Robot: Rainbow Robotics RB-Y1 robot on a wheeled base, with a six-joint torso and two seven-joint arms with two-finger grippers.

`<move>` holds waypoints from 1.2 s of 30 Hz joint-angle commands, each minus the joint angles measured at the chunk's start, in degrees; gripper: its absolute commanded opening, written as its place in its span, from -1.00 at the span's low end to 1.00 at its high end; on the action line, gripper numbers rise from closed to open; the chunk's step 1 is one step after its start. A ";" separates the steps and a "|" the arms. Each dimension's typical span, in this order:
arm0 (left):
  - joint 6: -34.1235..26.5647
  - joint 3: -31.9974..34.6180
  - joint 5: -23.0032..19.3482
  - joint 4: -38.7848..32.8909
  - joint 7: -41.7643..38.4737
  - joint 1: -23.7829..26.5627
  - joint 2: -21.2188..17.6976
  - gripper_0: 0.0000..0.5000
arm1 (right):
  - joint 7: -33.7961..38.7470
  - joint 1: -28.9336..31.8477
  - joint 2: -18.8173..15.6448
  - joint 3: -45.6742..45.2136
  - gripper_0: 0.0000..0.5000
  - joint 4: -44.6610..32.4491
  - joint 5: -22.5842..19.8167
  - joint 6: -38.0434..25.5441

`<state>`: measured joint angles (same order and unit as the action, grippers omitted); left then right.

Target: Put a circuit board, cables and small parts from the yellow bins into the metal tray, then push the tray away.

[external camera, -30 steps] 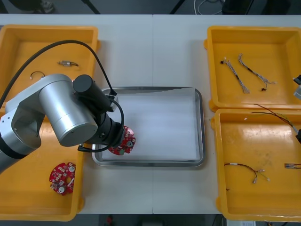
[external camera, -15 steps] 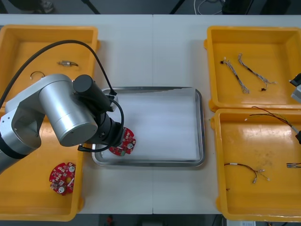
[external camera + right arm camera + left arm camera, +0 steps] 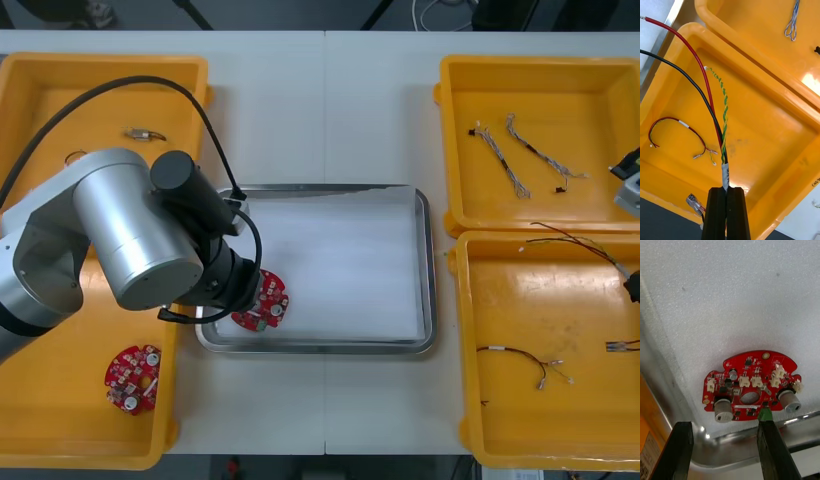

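Found left gripper [image 3: 727,450] released, black fingers [image 3: 682,450] spread wide, nothing between them. Noted round red circuit board [image 3: 752,389] lying flat just beyond the fingertips, component face up, wider axis running across from one finger toward the other, straighter edge with two silver cylinders turned to the fingers, rounded edge turned away. Recorded small green connector [image 3: 765,414] on that near edge, touching or just short of one fingertip; cannot tell which. Located board on the white floor of the shiny rectangular metal tray [image 3: 662,382], close to the wall and a corner; in the front view, at the tray's near left corner, partly covered by the silver left arm [image 3: 130,240]. Found right gripper [image 3: 726,215] clenched on a thin cable bundle [image 3: 726,172] of black, red and green-yellow twisted strands, gripped at a white sleeve. Noted long axis pointing straight away from the fingertips, strands fanning out farther on: green-yellow ending in a white tip over the floor of the near right yellow plastic bin [image 3: 763,123], red and black curving off toward the tray side, black end cut off at the picture's edge. Saw loose red and yellow cable [image 3: 677,125] lying on that floor, well apart from the fingers. Saw small clear plug [image 3: 694,204] just beside the fingers, kind not made out. Logged second red board [image 3: 132,377] in the near left yellow bin [image 3: 60,420].
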<state>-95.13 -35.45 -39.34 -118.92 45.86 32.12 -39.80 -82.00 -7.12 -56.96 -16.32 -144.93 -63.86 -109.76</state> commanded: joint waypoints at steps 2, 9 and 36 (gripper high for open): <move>-8.32 8.21 -3.37 -6.24 0.81 3.22 1.92 1.00 | -2.73 -5.19 -2.28 4.63 -1.00 -1.49 -0.83 -0.24; -14.87 17.35 -5.40 -7.73 0.90 6.29 1.65 1.00 | -3.78 -11.08 -3.42 12.71 -1.00 -1.41 -1.44 0.16; -13.15 33.08 3.48 32.17 15.05 20.18 -5.55 1.00 | -10.02 -40.78 7.66 48.40 -1.00 9.40 6.73 8.24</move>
<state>-109.62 -3.78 -37.41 -90.75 62.36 47.45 -42.95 -88.58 -44.59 -50.57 28.45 -136.90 -58.57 -104.24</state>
